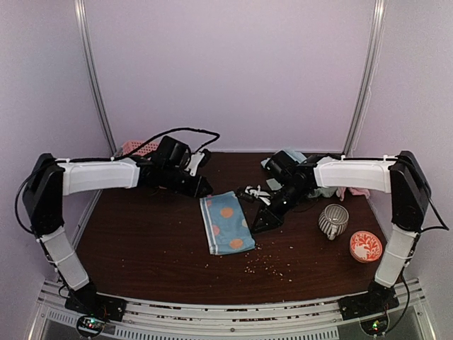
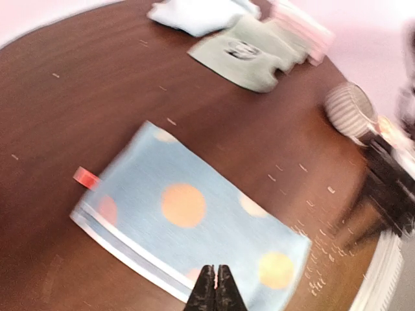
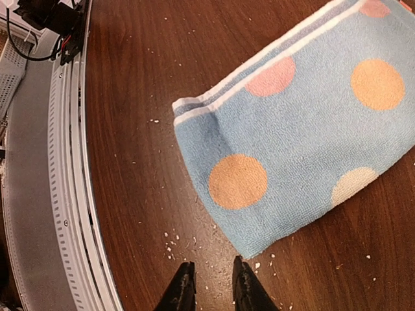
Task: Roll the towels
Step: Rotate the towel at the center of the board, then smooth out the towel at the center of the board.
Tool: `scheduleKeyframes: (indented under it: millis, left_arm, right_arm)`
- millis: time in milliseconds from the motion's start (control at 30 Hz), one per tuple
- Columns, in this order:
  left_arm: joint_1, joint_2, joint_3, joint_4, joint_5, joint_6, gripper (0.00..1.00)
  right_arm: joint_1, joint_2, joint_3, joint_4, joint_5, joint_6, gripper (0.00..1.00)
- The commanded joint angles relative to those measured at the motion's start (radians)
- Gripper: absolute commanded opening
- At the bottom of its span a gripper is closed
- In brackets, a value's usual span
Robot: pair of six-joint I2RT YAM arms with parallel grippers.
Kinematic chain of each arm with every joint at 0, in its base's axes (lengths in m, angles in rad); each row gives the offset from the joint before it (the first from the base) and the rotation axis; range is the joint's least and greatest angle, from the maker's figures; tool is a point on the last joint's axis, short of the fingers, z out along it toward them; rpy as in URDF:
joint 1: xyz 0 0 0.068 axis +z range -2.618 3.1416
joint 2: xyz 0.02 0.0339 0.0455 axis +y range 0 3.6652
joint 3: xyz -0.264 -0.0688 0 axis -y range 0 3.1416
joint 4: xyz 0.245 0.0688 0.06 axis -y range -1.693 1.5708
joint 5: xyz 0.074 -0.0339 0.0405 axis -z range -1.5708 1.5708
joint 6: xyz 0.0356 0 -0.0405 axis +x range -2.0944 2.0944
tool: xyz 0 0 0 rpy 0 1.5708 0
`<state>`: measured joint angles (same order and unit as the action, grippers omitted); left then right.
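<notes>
At the near edge, a slotted metal rail (image 3: 65,194) is being shown clearly by the right wrist and top external views, and pale crumbs (image 1: 265,265) are being seen scattered on the dark wooden table (image 1: 141,241) just beyond it. The right gripper (image 3: 211,288) is being held low over those crumbs, a narrow gap standing between its jaws and nothing in it, just short of the near corner of the spotted towel (image 3: 305,136). That towel, light blue with orange, pink and cream spots and a white-striped hem, is lying flat in the middle of the table between the two grippers. The left gripper (image 2: 216,288) is being held at the towel's striped edge, its jaws clenched together on nothing; it is not touching the cloth. A small red tab (image 2: 85,176) at the hem is being shown by the left wrist view, and any print on it is too blurred to read. To the right, a striped cup (image 1: 333,221) and an orange-red bowl (image 1: 365,246) with a white pattern are being seen well apart from the spotted towel. Farthest back, largely hidden overhead by the right arm, the sage green towel (image 2: 249,58) is being shown with a dark mark too blurred to read, the plain light blue towel (image 2: 198,14) behind it and the pink towel (image 2: 301,29) beside it.
</notes>
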<state>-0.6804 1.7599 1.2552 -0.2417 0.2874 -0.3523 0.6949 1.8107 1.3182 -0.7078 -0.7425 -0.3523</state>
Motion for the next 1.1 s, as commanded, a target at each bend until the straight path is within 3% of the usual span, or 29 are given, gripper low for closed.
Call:
scheduleKeyframes:
  millis: [0,133,367,533,833,1067]
  left_arm:
    - [-0.064,-0.096,-0.280,0.234,0.165,-0.048,0.00]
    - [-0.110,-0.122,-0.394,0.364,0.197,-0.076,0.00]
    - [-0.164,0.004,-0.432,0.546,0.243,-0.106,0.00]
    - [-0.201,0.076,-0.434,0.506,0.230,-0.096,0.00]
    - [-0.215,0.056,-0.538,0.445,0.145,-0.076,0.00]
    - [-0.216,0.025,-0.499,0.415,0.111,-0.040,0.00]
  right_arm:
    - [-0.031,0.090,0.035,0.026,-0.060,0.039,0.19]
    - [-0.035,0.155,0.064,0.016,-0.145,0.045,0.16]
    - [-0.035,0.244,0.062,0.003,-0.221,0.043,0.14]
    - [-0.035,0.296,0.069,0.004,-0.196,0.079,0.13]
    - [-0.033,0.285,-0.039,0.053,-0.099,0.125,0.13]
    - [-0.010,0.233,-0.041,0.018,-0.169,0.106,0.14]
